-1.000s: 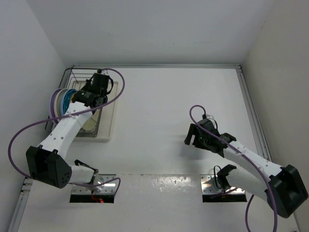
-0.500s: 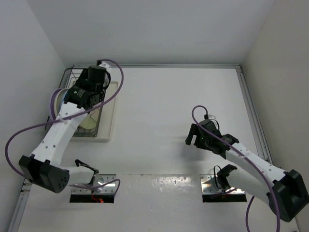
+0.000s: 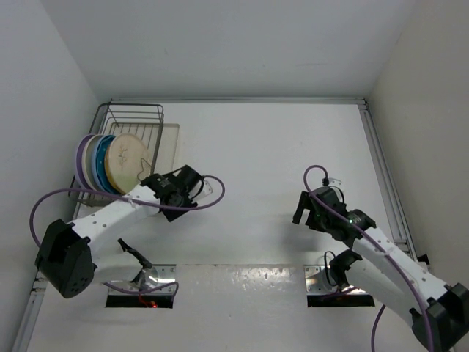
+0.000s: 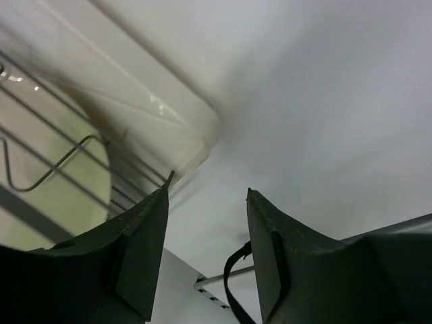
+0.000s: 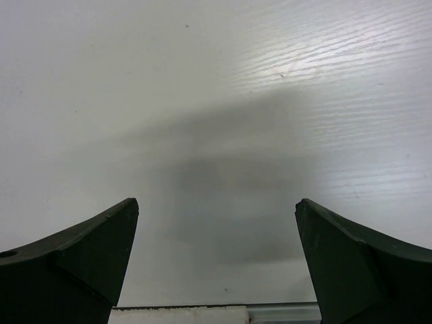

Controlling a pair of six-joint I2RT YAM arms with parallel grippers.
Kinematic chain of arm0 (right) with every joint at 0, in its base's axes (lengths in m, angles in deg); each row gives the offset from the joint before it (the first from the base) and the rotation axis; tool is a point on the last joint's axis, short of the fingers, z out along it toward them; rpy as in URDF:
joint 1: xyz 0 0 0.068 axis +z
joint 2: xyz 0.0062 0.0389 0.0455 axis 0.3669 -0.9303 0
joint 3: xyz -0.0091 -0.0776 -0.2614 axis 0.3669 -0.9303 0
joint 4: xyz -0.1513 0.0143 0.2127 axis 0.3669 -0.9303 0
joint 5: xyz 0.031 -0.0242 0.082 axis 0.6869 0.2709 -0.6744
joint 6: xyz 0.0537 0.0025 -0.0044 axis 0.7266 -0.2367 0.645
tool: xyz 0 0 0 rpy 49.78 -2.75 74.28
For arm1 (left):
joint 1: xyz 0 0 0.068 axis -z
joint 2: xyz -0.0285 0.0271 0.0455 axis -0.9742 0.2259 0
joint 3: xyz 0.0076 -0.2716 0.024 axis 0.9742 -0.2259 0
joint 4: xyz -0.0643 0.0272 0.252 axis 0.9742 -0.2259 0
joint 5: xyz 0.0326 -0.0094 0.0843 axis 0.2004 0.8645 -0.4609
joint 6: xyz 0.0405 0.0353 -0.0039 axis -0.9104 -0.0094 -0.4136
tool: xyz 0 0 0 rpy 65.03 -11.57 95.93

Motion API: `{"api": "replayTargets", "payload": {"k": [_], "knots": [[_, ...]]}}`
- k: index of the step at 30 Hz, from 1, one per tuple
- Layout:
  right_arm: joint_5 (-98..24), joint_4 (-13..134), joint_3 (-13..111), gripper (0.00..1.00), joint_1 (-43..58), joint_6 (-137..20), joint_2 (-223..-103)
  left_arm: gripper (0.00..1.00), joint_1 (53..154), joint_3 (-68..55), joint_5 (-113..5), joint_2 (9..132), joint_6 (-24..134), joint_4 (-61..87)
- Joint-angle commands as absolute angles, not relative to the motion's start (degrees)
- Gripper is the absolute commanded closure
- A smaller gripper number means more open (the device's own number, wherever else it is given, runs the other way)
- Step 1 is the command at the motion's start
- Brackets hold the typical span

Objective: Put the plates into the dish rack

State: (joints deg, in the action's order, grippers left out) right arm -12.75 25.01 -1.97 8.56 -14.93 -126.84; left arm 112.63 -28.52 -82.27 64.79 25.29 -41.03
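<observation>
The dish rack (image 3: 136, 110) stands at the far left on its cream drip tray (image 3: 171, 143). Several plates stand upright in it: a purple one (image 3: 79, 155) at the left end, then cream and blue ones, and the cream-green sprig plate (image 3: 126, 163) in front. My left gripper (image 3: 170, 196) is open and empty by the rack's near right corner. In the left wrist view the gripper (image 4: 206, 196) is over bare table beside the tray corner (image 4: 196, 128), with a plate (image 4: 61, 169) behind the wires. My right gripper (image 3: 302, 209) is wide open and empty over the table (image 5: 216, 206).
Walls close in the table on the left, back and right. Two metal mounting plates (image 3: 143, 282) (image 3: 333, 282) sit at the near edge by the arm bases. A purple cable (image 3: 212, 187) loops off the left wrist.
My left arm has pulled back from above the rack and come down by its near right corner, uncovering the sprig plate in the rack. My right arm drifted slightly right and nearer.
</observation>
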Motion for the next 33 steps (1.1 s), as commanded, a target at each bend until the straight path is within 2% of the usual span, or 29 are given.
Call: {"api": "replayTargets", "payload": {"k": [1, 9, 11, 20, 33], "knots": [[-7.8, 21.0, 0.4, 0.01, 8.3, -15.9, -123.4, 0.45, 116.0, -30.3, -82.0, 62.8, 29.1, -33.7], [-7.3, 17.6, 1.2, 0.01, 8.3, -14.7, -119.7, 0.45, 122.9, -37.1, -89.3, 66.4, 28.3, -20.9], [-7.0, 16.9, 2.4, 0.01, 8.3, -14.0, -119.6, 0.49, 124.6, -37.6, -87.8, 67.9, 27.8, -20.9], [-2.8, 12.5, 5.3, 0.01, 8.2, -8.7, -120.2, 0.49, 125.7, -39.9, -83.4, 64.0, 26.7, -20.9], [-2.6, 9.0, 2.9, 0.01, 8.3, -3.6, -117.2, 0.49, 125.7, -39.4, -87.0, 65.9, 26.7, -20.9]]}}
